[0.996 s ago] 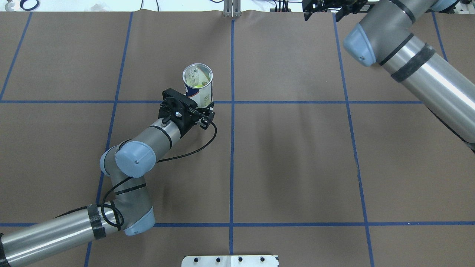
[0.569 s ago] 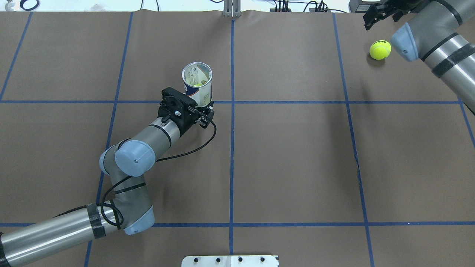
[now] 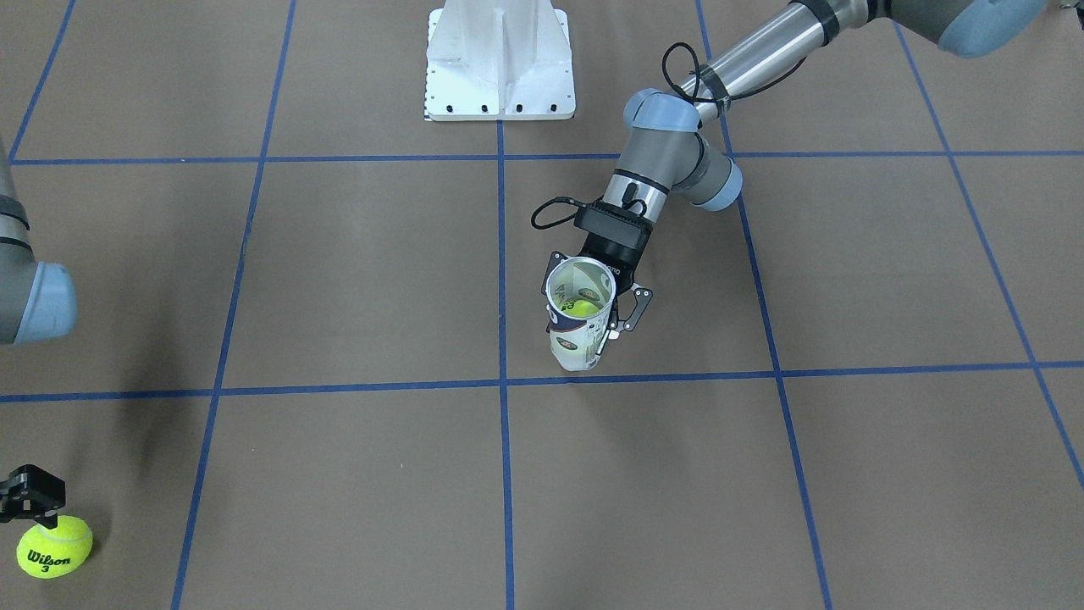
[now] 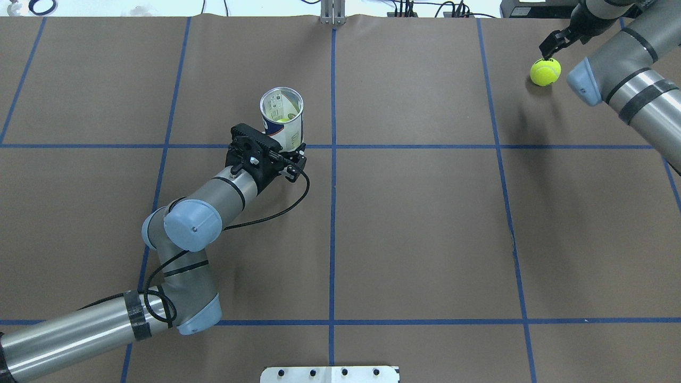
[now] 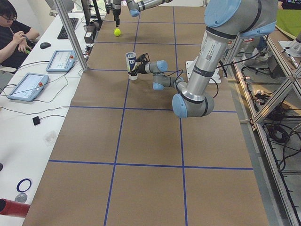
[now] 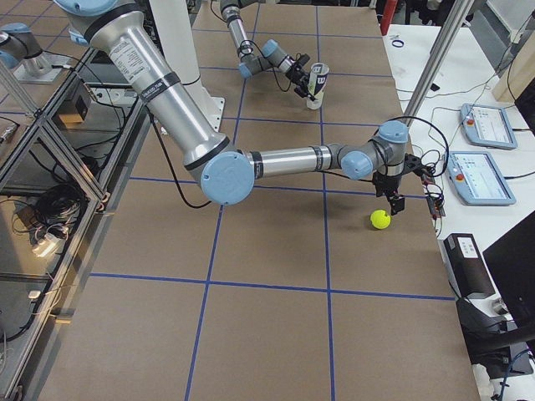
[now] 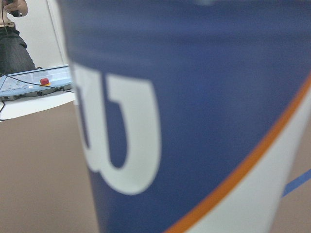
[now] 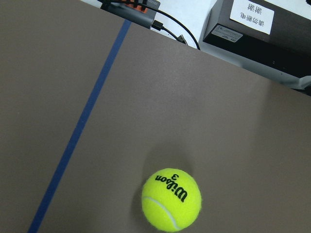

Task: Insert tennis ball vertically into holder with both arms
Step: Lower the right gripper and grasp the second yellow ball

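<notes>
The table (image 4: 425, 239), covered in brown paper and ruled by blue tape lines, is left largely bare. The whole near half and the wide stretch between the two arms are unoccupied. At the middle of the near edge the white pedestal base (image 4: 330, 374) is seen.

The left arm (image 4: 191, 229) is brought in from the near left corner and folded at the elbow. The right arm (image 4: 633, 80) is stretched to the far right corner, close to the table's far edge.

The tennis-ball tube (image 4: 282, 114) is held upright, mouth open upward, just left of the centre tape line and near the far cross line. There is free table on every side but the arm's. It is clasped low on its labelled wall by the left claw (image 4: 287, 154), whose fingers are closed against it. A yellow-green ball (image 3: 580, 307) is seen lying inside the tube.

The right claw (image 4: 550, 45) is hung just above the loose Wilson tennis ball (image 4: 545, 72). How far it is parted cannot be told. That ball rests on the table in the far right cell, close to the far edge and well apart from the tube.

Against 0.6 s ago, the right claw has been lowered from beyond the ball to just over it. A second ago the ball was hidden by that arm. The tube and left arm are almost unmoved.
</notes>
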